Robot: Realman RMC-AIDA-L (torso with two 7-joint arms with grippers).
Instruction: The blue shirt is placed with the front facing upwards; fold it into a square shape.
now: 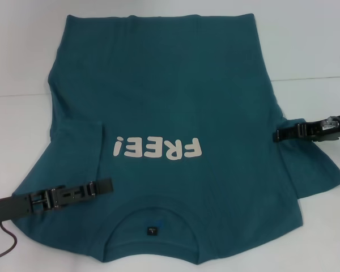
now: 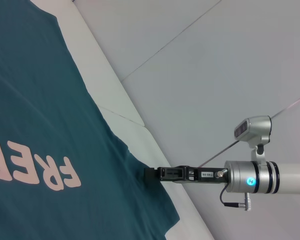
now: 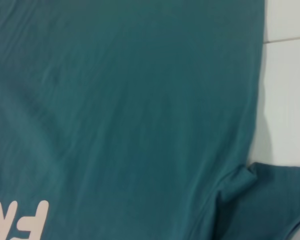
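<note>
The blue shirt [image 1: 175, 96] lies flat on the table, front up. Its cream "FREE!" lettering [image 1: 158, 148] and its collar with a small dark label [image 1: 151, 230] are on the side nearest me. One sleeve [image 1: 76, 147] is folded inward over the body, while the other sleeve [image 1: 314, 170] still spreads out on the table. My left gripper [image 1: 106, 185] rests over the shirt just beside the folded sleeve's inner edge. My right gripper [image 1: 277, 135] [image 2: 149, 173] sits at the armpit edge of the spread sleeve, and its narrow tip meets the fabric there.
The shirt lies on a white table [image 1: 22, 68]. A seam line [image 1: 311, 76] crosses the tabletop. A cable [image 1: 5, 249] trails from the left arm at the near left corner.
</note>
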